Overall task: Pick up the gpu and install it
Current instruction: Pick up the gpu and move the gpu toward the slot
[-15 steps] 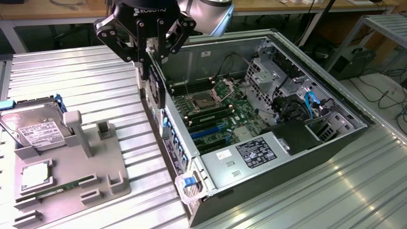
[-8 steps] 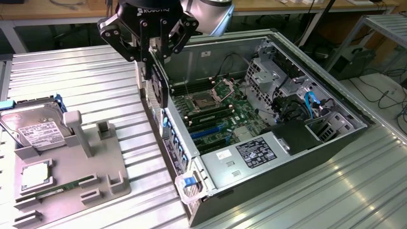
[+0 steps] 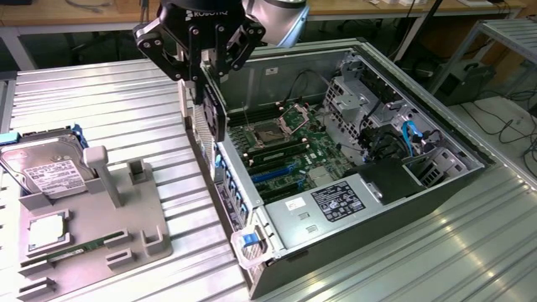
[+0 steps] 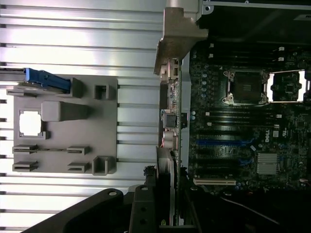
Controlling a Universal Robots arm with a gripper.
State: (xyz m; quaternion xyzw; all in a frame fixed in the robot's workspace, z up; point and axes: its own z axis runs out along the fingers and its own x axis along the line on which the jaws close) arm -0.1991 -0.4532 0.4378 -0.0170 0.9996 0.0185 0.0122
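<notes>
GPU (image 3: pixel 208 123) is in my gripper (image 3: pixel 203 75): the fingers (image 3: pixel 225 60) are pressed on the two flat faces of the card near its upper end, so I am pinching it and nothing else. The card hangs down from me, thin edge toward the exterior camera. In the wrist view I see the same card (image 4: pixel 173 121) edge-on, running away from my gripper (image 4: pixel 163 213), with the silver bracket (image 4: pixel 177 34) at the end far from my fingers.

My wrist points straight down and my arm comes in from twelve o'clock in the exterior view. I judge that the pick-up is done and that I am in the carry and line-up part of the install.

The card hangs over the case (image 3: pixel 361 245) wall at nine o'clock of the board (image 3: pixel 285 145), not over the slots. Whether its lower end touches that wall I cannot tell. The blue slots (image 3: pixel 273 173) lie toward four o'clock from the card.

In my judgement, seating calls for the card's contact edge to be parallel to one slot and directly above it, with the bracket facing the rear wall, and then a straight, gentle push.

The tray (image 3: pixel 100 233) lies well apart at eight o'clock, with the drive (image 3: pixel 46 170) on it.
</notes>
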